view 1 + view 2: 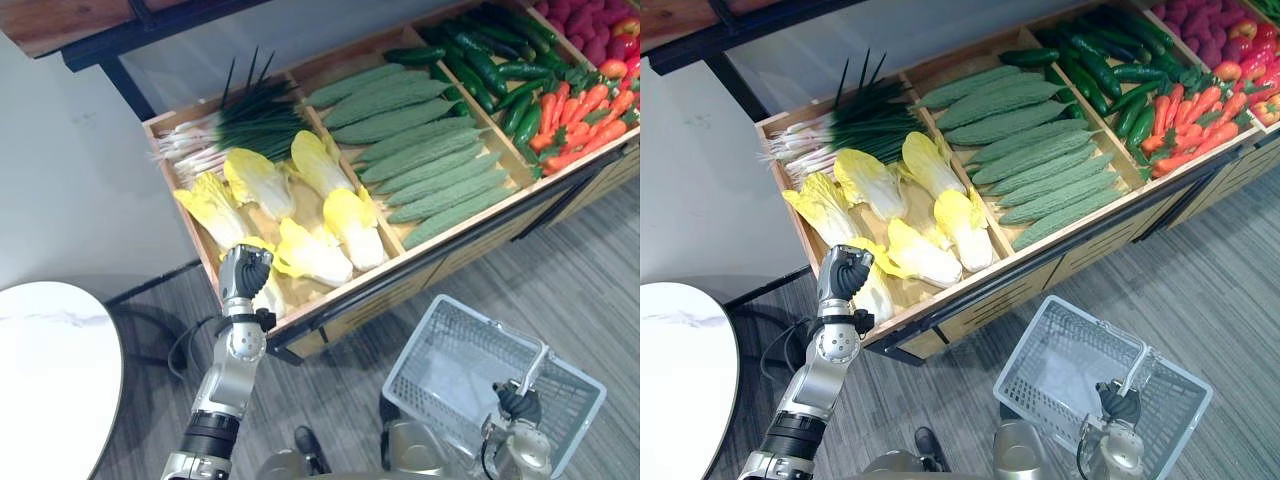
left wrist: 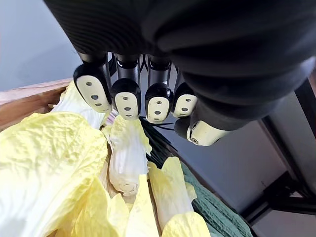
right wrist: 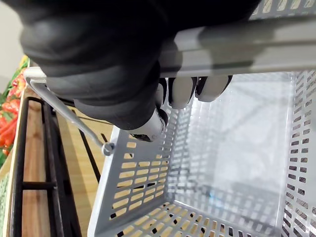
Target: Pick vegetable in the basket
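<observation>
Head views: The wooden stand [image 1: 452, 232] is divided into compartments. From left to right these hold cabbages [image 1: 318, 215] with spring onions [image 1: 250, 120] at the far end, gourds [image 1: 420, 160], cucumbers [image 1: 490, 65] and carrots [image 1: 580, 115]. The left hand [image 1: 245, 272] sits over the near left corner of the cabbage compartment, just above the nearest cabbage. The grey basket [image 1: 440, 350] hangs near right, in front of the stand and well apart from the cabbages. The right hand [image 1: 519, 402] is at its handle [image 1: 535, 365]. A white table [image 1: 50, 370] stands near left.

Left wrist view: The fingers [image 2: 127, 98] are bent inward with the thumb [image 2: 202, 132] close beside them. Nothing is held. The cabbages lie just below, not touched.

Right wrist view: The fingers [image 3: 181, 91] are curled round the handle bar and carry the basket. No vegetable is visible inside it.
</observation>
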`<state>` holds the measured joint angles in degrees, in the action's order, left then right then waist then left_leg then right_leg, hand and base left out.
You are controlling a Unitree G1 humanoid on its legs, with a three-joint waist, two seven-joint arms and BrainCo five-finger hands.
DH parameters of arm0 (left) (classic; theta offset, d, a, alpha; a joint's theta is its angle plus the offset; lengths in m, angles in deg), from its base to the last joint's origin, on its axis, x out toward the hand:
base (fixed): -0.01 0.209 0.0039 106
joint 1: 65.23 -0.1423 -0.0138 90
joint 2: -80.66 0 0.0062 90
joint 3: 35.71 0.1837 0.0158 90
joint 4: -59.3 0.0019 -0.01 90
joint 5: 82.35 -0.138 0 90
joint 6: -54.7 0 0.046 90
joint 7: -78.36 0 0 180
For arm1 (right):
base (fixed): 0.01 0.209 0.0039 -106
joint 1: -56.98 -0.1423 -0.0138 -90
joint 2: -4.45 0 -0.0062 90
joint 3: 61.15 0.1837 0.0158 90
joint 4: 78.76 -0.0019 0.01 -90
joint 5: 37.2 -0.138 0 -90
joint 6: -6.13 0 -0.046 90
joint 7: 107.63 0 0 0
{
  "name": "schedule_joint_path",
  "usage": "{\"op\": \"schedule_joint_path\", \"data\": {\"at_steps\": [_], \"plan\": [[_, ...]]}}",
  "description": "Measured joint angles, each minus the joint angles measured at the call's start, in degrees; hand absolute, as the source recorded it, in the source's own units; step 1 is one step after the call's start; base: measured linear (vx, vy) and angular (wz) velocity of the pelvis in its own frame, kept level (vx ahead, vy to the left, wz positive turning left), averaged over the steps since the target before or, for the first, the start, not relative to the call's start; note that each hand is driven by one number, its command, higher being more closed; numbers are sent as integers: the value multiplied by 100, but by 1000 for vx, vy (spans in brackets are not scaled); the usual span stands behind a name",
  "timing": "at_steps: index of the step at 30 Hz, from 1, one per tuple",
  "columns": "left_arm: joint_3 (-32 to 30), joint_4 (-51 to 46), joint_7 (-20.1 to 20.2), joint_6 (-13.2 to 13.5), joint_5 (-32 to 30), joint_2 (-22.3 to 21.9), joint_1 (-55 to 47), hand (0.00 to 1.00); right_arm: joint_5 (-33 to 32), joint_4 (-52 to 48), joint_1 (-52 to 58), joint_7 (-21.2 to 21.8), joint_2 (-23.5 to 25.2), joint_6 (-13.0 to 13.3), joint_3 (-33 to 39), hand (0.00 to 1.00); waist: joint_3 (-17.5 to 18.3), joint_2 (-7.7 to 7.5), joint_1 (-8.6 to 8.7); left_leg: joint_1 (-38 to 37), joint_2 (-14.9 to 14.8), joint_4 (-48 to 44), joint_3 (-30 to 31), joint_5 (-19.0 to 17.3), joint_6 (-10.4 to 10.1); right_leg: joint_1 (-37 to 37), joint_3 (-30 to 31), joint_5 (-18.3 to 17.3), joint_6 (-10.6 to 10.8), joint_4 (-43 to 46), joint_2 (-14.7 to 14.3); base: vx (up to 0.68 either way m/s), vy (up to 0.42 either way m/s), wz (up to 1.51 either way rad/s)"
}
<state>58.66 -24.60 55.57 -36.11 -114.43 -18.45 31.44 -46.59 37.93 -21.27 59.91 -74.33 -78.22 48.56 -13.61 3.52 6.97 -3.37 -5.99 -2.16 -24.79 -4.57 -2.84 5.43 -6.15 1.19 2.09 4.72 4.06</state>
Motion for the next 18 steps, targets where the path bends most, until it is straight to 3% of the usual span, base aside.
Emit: {"op": "schedule_joint_path", "data": {"at_steps": [10, 18], "plan": [[16, 38, 156, -2, -37, 39, -183, 0, 69, 0, 30, 0, 65, -107, -2, 100, 189, -78, 14, -44, 18, 42, 6, 24, -4, -6, -13, -2, 2, -23, -4, 0, 0, 0], [282, 583, 445, -118, -862, 665, 34, 0, 104, 0, 25, 29, 10, -121, -45, 100, 237, -78, 155, 61, 18, 213, 89, 155, -52, 43, -129, 64, -32, -221, -34, -10, -14, 5]]}}
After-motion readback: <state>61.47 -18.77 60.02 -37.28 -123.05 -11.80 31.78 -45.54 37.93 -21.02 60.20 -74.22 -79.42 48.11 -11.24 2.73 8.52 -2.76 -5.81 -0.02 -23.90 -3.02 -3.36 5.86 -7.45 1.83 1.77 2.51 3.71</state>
